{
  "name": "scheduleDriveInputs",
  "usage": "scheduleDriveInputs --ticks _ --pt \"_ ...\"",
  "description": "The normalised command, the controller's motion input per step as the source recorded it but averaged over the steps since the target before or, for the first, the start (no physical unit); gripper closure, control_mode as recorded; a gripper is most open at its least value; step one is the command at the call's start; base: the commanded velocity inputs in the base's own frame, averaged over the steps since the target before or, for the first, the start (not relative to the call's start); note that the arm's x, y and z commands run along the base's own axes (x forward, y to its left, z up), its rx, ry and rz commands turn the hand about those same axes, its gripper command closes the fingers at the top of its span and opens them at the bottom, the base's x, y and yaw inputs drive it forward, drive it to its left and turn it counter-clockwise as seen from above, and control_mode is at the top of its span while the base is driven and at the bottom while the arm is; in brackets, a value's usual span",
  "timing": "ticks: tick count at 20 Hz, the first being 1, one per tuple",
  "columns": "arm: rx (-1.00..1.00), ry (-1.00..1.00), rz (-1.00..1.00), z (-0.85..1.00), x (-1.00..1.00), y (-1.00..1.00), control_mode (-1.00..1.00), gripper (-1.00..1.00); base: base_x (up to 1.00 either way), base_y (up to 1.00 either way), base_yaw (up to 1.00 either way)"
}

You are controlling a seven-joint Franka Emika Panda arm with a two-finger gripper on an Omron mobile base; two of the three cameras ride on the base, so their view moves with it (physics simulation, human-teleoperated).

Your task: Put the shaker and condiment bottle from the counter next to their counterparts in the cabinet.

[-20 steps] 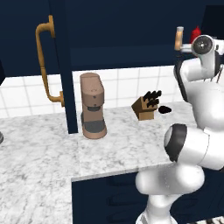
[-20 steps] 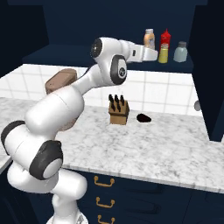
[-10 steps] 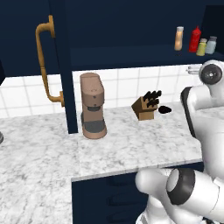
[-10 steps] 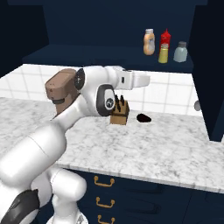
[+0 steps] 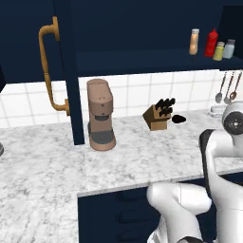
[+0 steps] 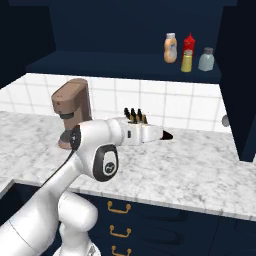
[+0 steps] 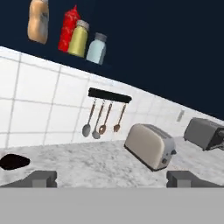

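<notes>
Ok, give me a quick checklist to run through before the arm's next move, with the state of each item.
1. Slim tan-orange condiment bottle on the dark navy cabinet's shelf: ok, standing upright.
2. Small yellow-green shaker beside the pale grey-blue shaker: ok, it stands between that one and the red squeeze bottle.
3. Two-finger gripper empty: ok, fingertips wide apart, nothing between them.
4. Arm away from the shelf: ok, the hand sits low over the white-grey marbled counter.
5. Hand clear of the wooden knife block: cannot tell, the forearm overlaps it in the right base view.
6. Cabinet door with orange-brass handle: not ok if closing is wanted, it stands open.
</notes>
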Motion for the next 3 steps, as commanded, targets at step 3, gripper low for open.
scheduleDriveInputs --ticks 3 --pt "-0.32 0.33 0.0 -1.0 -0.55 0.0 -1.0 -1.0 0.0 0.0 0.0"
